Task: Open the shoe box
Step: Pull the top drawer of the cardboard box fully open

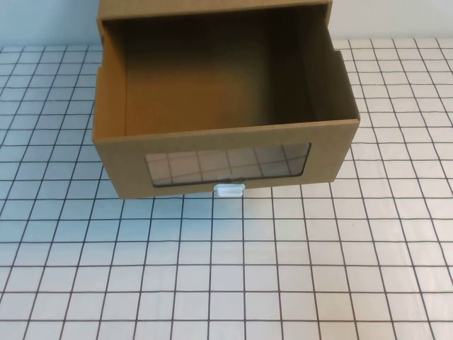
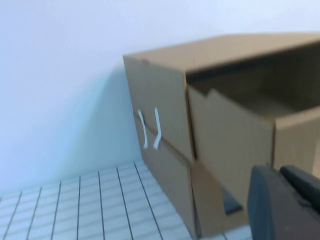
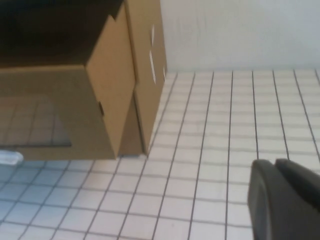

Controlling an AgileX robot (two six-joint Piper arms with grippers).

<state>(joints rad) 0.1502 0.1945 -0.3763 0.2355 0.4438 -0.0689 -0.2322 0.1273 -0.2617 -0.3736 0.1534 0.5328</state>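
The white table has dark grid lines and meets a pale wall. The cardboard shoe box stands on it by that wall, its drawer out and empty. It looks light and thin, and may bend if squeezed. The small white pull tab under the box's clear window looks best to hold. I can read no words. The left gripper is near the box's left side; I cannot tell if it is spread. The right gripper is off the box's right side, pressed together, holding nothing.

No words, labels, brands or numbers are showing readably anywhere; the shoe box is presenting plain brown cardboard, and the surface is carrying only grid lines.
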